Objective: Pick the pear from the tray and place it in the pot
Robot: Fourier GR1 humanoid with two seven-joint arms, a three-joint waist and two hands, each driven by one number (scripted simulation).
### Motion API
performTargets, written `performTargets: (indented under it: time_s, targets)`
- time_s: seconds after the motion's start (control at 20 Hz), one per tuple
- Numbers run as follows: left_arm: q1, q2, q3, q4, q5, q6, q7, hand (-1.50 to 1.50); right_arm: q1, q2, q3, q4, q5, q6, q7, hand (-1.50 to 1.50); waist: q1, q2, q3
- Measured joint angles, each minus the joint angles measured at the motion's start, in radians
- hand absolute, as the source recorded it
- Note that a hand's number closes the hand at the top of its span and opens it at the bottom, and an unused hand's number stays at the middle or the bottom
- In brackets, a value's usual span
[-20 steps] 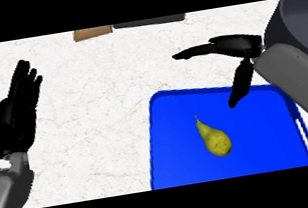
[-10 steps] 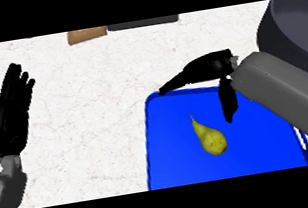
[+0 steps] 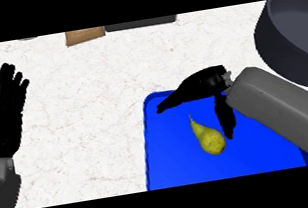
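right hand (image 3: 207, 85) is hovering spread wide over your one pear (image 3: 209, 138) lying on one blue tray (image 3: 168, 164); one pot (image 3: 304, 41) is sitting right; left hand (image 3: 1, 120) is resting open.

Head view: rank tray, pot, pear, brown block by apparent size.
1. Tray, largest, partly cut off at the bottom edge.
2. Pot, cut off at the right edge and seemingly farther back, so its rank against the tray is unsure.
3. Pear.
4. Brown block.

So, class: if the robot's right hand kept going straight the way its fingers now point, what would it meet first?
Probably the blue tray, near its far left corner; the right hand points its fingers left there, though height is unclear.
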Motion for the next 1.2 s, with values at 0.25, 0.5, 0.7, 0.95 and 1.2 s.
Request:
performTargets:
  time_s: [0.25, 0.5, 0.7, 0.95, 1.2]
  targets:
    - [0.017, -0.025, -0.005, -0.029, -0.029, 0.002, 0.010, 0.00, 0.052, -0.009, 0.007, -0.019, 0.093, -0.014, 0.000, -1.50, 0.000, 0.001, 0.000]
    - [0.018, -0.048, 0.018, -0.011, -0.044, -0.021, -0.004, 0.00, 0.089, 0.021, -0.013, 0.018, 0.188, -0.044, -0.032, -1.50, 0.000, 0.002, 0.000]
    - [0.007, -0.068, 0.020, -0.013, -0.069, -0.018, 0.012, 0.00, 0.100, 0.041, -0.033, 0.034, 0.236, -0.040, -0.043, -1.50, 0.000, 0.002, 0.000]
    - [-0.003, -0.087, 0.026, -0.015, -0.099, -0.024, 0.023, 0.00, 0.159, 0.065, -0.036, 0.030, 0.316, -0.072, -0.056, -1.50, -0.002, 0.001, 0.000]
    - [0.003, -0.104, 0.041, -0.026, -0.112, -0.039, 0.034, 0.00, 0.171, 0.106, -0.065, 0.077, 0.386, -0.084, -0.065, -1.50, -0.001, 0.000, 0.000]
